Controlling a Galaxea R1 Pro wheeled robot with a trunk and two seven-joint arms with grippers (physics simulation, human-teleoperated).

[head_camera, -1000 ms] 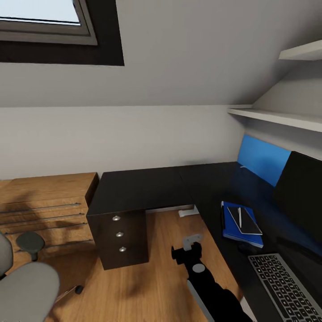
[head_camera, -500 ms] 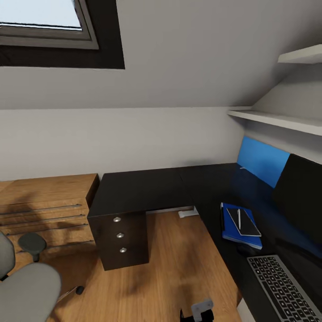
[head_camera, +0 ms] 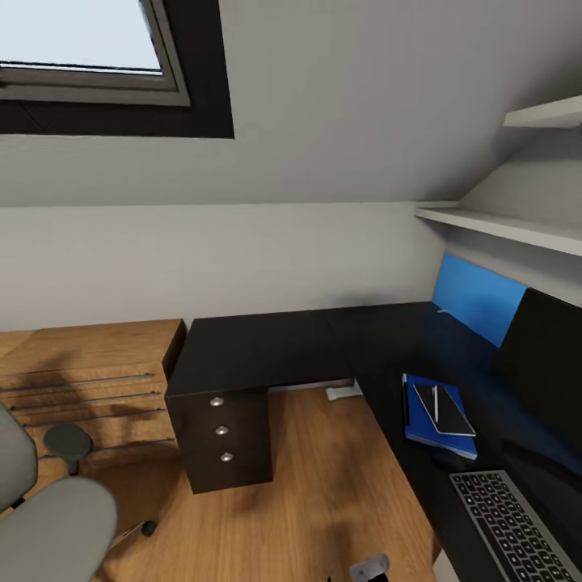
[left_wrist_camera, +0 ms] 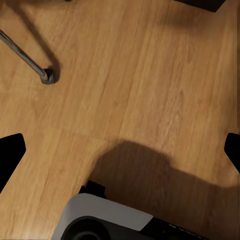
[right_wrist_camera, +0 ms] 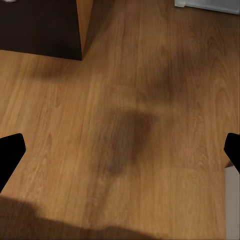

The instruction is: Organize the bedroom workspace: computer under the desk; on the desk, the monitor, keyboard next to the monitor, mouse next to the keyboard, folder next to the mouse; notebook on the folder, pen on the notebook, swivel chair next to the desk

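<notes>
Both grippers, left (left_wrist_camera: 120,150) and right (right_wrist_camera: 120,150), have jaws wide, empty. Risk: swivel chair (head_camera: 48,517) sits well apart from desk (head_camera: 267,347); pushing it could clip the drawer unit (head_camera: 222,440).

Ahead of me the large L-shaped black-topped desk (head_camera: 267,347) fills the corner, its dark drawer unit (head_camera: 226,440) under the left end. On its right wing the flat bright-blue folder (head_camera: 436,416) lies with the small black notebook (head_camera: 443,408) on top and the thin light pen (head_camera: 436,402) on that. The long black keyboard (head_camera: 509,525) lies nearer me, the wide black monitor (head_camera: 546,356) behind it. The light-wood dresser (head_camera: 81,380) stands left of the desk, the grey padded swivel chair (head_camera: 44,525) before it.
</notes>
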